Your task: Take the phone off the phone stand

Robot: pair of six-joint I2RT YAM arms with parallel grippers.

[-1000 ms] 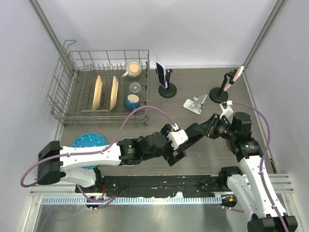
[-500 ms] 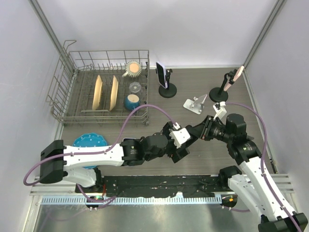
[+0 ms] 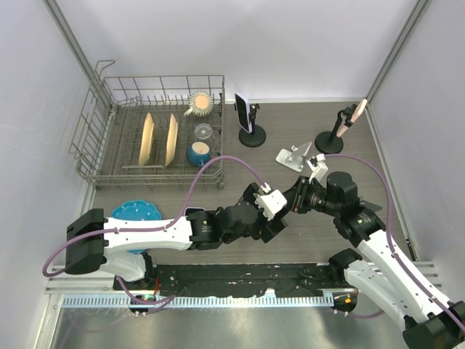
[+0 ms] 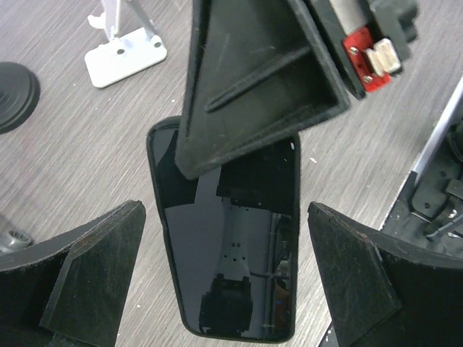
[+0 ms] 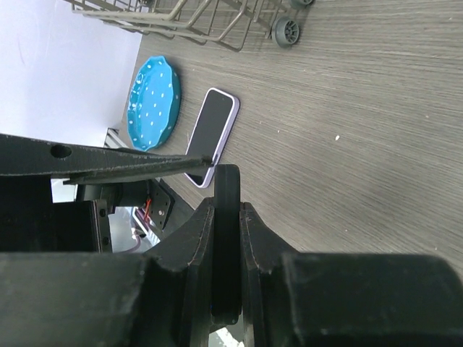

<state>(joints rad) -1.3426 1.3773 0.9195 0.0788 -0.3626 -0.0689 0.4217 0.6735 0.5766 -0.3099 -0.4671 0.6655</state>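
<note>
The right gripper [image 5: 226, 217] is clamped on the black phone [image 4: 230, 282], which is seen edge-on between its pads at the lower centre of the right wrist view. The left gripper [image 4: 224, 217] is held with its jaws wide apart. One finger is seen at the lower left and one at the lower right of the left wrist view, and the phone between them is touched by neither. In the top view the white phone stand [image 3: 294, 156] is set right of centre, apart from the phone. A lilac-edged phone [image 5: 212, 134] is laid just beside a blue plate [image 5: 154, 101], and a dish rack [image 3: 156, 176] is placed at the upper left.
</note>
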